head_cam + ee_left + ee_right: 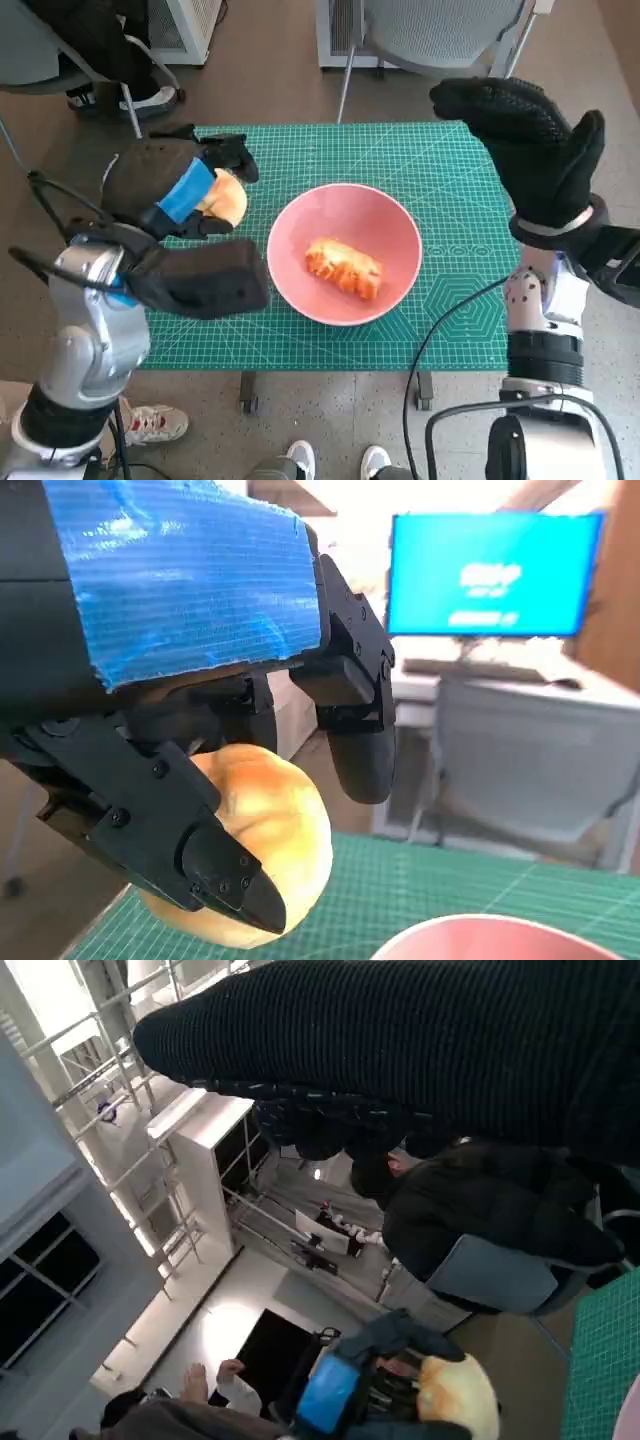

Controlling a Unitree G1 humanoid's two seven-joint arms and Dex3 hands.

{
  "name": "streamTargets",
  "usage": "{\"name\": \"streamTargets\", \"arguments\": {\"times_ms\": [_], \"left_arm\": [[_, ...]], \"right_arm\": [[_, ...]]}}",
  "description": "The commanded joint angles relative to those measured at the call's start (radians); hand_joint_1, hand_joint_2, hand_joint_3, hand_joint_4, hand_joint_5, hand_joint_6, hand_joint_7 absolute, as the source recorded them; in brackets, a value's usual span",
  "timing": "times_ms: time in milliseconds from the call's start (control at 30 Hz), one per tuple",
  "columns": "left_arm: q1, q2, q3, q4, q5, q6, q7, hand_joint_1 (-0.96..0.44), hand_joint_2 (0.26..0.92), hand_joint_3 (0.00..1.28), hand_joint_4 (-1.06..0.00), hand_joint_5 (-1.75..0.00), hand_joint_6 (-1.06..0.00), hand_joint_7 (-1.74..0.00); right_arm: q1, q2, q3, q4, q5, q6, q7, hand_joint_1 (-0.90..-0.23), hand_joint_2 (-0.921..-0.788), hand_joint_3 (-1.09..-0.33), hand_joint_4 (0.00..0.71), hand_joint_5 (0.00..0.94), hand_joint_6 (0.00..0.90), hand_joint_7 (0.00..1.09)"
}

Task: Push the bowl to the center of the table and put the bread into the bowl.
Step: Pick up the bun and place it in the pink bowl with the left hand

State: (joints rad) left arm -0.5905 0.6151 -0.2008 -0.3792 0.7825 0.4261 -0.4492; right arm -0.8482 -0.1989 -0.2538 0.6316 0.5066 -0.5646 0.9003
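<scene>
You are looking down at one small table covered by a green gridded cutting mat (420,180). One round pink bowl (390,225) sits near the middle of the mat, and inside it lies one oblong, golden-brown crusty piece of bread (345,268), resting on the bowl's floor.

You can count two hands. Your left hand (175,190), black with one strip of blue tape across its back, is over the left part of the mat, just beside the bowl. Its fingers (215,855) are clamped around one round, pale golden bread roll (275,835), which the left wrist view shows held clear above the mat. That makes two pieces of bread in all: one in the bowl, one in the left hand.

Your right hand (525,145), in the black knitted glove, is raised over the far right corner of the table, well apart from the bowl. It holds nothing; its fingers lie together and extended, with the thumb apart.

Beyond the table stands one grey mesh-backed chair (440,30). One person in a dark jacket (480,1220) sits nearby in the right wrist view.
</scene>
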Motion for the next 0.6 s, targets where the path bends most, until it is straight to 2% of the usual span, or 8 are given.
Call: {"name": "streamTargets", "arguments": {"times_ms": [33, 300, 600], "left_arm": [[0.005, -0.006, 0.026, -0.041, -0.010, -0.049, 0.018, 0.00, 0.891, 0.03, -0.81, -1.14, -0.75, -0.94], [-0.006, -0.034, 0.034, -0.010, -0.022, -0.112, 0.048, 0.00, 0.889, 0.02, -0.82, -1.12, -0.75, -0.95], [-0.045, -0.097, -0.026, 0.063, 0.003, -0.183, 0.090, 0.00, 0.894, 0.02, -0.81, -1.08, -0.73, -1.01]], "right_arm": [[0.005, -0.001, 0.001, 0.013, -0.001, 0.008, 0.009, -0.687, -0.921, -0.774, 0.352, 0.004, 0.405, 0.00], [0.010, 0.000, 0.000, 0.007, -0.002, 0.005, 0.007, -0.686, -0.921, -0.775, 0.353, 0.003, 0.405, 0.00], [0.021, 0.000, -0.002, -0.006, -0.006, -0.002, 0.001, -0.685, -0.921, -0.777, 0.347, 0.000, 0.405, 0.00]]}}
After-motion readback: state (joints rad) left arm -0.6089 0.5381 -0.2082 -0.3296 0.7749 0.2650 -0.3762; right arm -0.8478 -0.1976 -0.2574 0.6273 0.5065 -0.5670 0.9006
